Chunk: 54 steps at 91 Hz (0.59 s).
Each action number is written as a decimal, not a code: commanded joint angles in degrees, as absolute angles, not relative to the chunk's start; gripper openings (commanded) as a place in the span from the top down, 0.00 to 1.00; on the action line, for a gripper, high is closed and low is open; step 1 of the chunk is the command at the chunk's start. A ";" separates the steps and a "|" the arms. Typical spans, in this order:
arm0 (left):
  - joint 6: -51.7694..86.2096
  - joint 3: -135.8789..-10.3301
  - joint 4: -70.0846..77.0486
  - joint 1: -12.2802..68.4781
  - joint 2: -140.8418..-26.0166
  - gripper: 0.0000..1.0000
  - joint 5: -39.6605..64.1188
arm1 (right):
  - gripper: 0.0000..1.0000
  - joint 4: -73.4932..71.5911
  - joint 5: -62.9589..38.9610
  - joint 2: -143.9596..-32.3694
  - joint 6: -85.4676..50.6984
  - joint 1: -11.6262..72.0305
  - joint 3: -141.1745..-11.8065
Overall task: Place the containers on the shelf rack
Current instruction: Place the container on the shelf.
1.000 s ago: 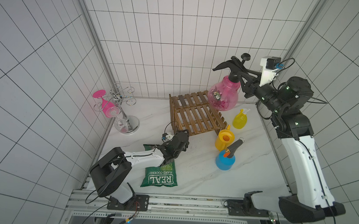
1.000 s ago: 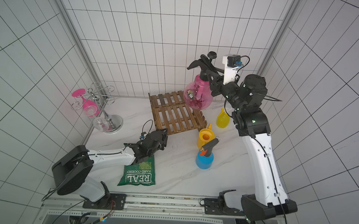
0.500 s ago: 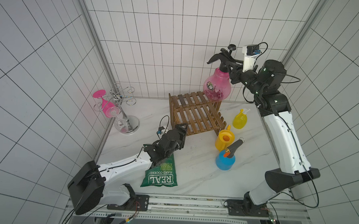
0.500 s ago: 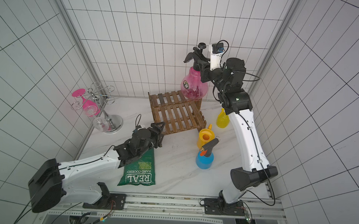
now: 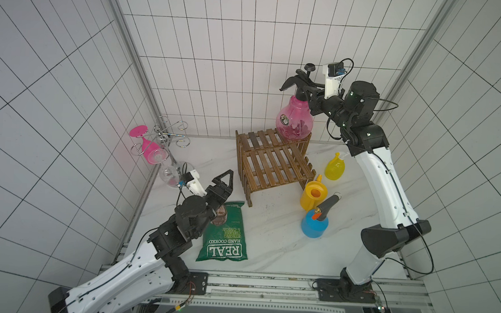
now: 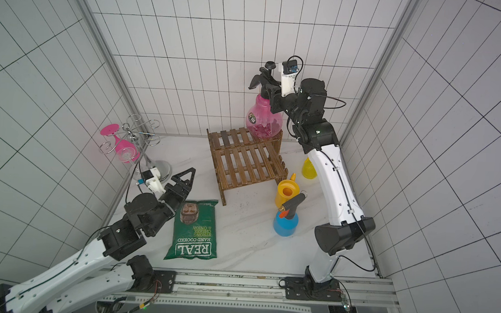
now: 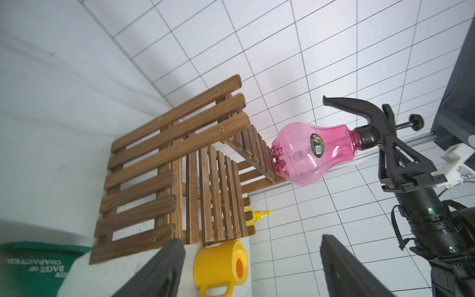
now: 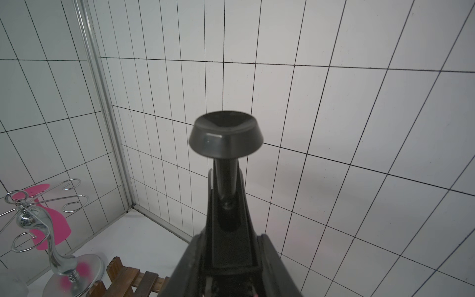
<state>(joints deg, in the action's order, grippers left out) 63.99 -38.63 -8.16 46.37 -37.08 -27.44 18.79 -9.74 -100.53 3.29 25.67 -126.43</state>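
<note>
Containers: four, namely one pink sprayer (image 5: 294, 122), one blue sprayer (image 5: 314, 227), one yellow watering can (image 5: 313, 196) and one small yellow spray bottle (image 5: 334, 167).
Shelf rack (image 5: 272, 164): one, of brown wooden slats in two stepped tiers, the higher tier toward 12 o'clock.
Other things: one green crisp bag (image 5: 224, 235), one chrome glass holder (image 5: 163, 133), and two wine glasses, one pink (image 5: 150, 155) and one clear (image 5: 169, 175).
Pink sprayer, look: bulbous see-through pink body, small dark label, black pump head with a curved spout and a knobbed plunger (image 8: 226, 136).
Pink sprayer, place: upright, its base on the upper tier at the rack's 1 o'clock corner. In the left wrist view part of the base seems to jut past the tier's edge.
Right gripper (image 5: 310, 92): clenched on the pink sprayer's black pump head, just above the neck.
Left gripper (image 7: 251, 239): released, jaws wide apart and empty, at the rack's 8 o'clock, above the top edge of the crisp bag.
Watering can: on the table at the rack's 4 o'clock, just beside its lower tier.
Blue sprayer: at the can's 6 o'clock, grey head and orange trigger, near the can.
Small yellow spray bottle: on the table at the rack's 3 o'clock.
Crisp bag: flat on the table at the rack's 7 o'clock.
Glass holder: at the rack's 9 o'clock, both glasses hanging upside down from it.
</note>
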 commanded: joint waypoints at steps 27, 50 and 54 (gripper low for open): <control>54.85 -34.75 -14.15 45.86 -29.05 0.15 -33.60 | 0.99 15.20 -6.30 -101.44 5.71 26.17 -128.36; 54.62 -35.03 -14.60 45.86 -28.99 0.15 -33.20 | 0.74 14.94 -6.75 -102.39 5.04 26.17 -127.90; 54.67 -35.03 -14.79 45.87 -28.78 0.15 -33.27 | 0.68 14.93 -6.77 -102.34 5.08 26.14 -127.81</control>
<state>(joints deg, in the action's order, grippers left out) 55.88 -35.09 -13.98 46.06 -29.36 -32.58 17.96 -7.55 -101.80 4.69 25.89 -126.54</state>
